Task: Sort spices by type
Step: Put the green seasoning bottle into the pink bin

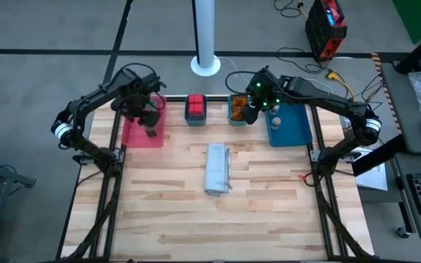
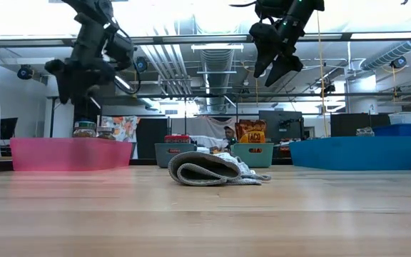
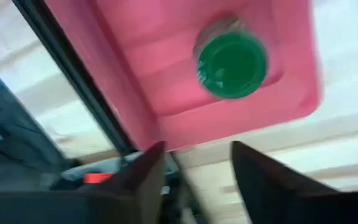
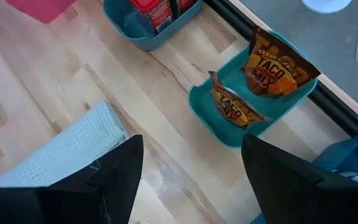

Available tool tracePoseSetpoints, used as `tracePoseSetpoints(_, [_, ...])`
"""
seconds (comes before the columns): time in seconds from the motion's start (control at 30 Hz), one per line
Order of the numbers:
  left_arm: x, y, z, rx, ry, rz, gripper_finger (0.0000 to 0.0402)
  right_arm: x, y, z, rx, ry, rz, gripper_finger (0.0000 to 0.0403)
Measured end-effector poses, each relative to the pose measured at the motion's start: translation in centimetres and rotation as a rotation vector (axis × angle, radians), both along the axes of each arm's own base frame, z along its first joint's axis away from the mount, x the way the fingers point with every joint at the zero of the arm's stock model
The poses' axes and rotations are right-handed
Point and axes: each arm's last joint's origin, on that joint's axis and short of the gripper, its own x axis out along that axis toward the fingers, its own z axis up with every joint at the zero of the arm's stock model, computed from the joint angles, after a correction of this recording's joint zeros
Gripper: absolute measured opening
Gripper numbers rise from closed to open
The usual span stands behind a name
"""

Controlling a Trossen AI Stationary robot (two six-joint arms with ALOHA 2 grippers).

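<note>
Sorting looks near done: your left pincer, open and empty, hangs over the pink tray upper left with its two jars, right pincer open over the taco packets; next, check for strays.

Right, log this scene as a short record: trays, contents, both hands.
pink tray: two jars inside
first teal tray: red boxes
second teal tray: two taco mix packets
blue tray: two pale-lidded jars
folded cloth: mid-table, outside the trays
left hand: open, empty, above the pink tray
right hand: open, empty, raised near the second teal tray
</note>
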Motion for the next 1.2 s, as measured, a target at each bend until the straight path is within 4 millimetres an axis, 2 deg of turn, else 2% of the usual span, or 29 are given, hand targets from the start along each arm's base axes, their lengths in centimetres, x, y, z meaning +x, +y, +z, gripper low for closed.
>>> tracePoseSetpoints(0.13, [-0.5,-0.5,-1.7,-0.047,0.038,-0.079,0.0045,0.0,0.0,0.0,0.001,0.000,-0.001,0.0263])
tracePoseSetpoints(0.2, [-0.4,-0.3,-3.0,-0.021,0.027,-0.060,0.0014,0.0,0.0,0.0,0.001,-0.001,-0.002,0.0266])
tracePoseSetpoints(0.33, [-0.2,-0.6,-4.9,-0.025,-0.003,0.007,0.0026,0.0,0.0,0.0,0.001,-0.001,-0.003,0.0271])
tracePoseSetpoints(0.6, [-0.5,-1.0,-6.8,0.003,0.006,0.095,0.0003,0.0,0.0,0.0,0.003,-0.002,-0.005,0.0261])
tracePoseSetpoints(0.83, [0.1,-0.2,-6.9,0.093,-0.048,0.095,0.0000,0.0,0.0,0.0,0.007,-0.004,-0.013,0.0263])
tracePoseSetpoints(1.1, [0.6,-0.6,-6.9,-0.008,-0.146,0.130,0.0000,0.0,0.0,0.0,0.013,-0.006,-0.021,0.0267])
tracePoseSetpoints(1.2, [0.8,-1.0,-5.7,-0.032,-0.147,0.116,0.0000,0.0,0.0,0.0,0.015,-0.007,-0.025,0.0262])
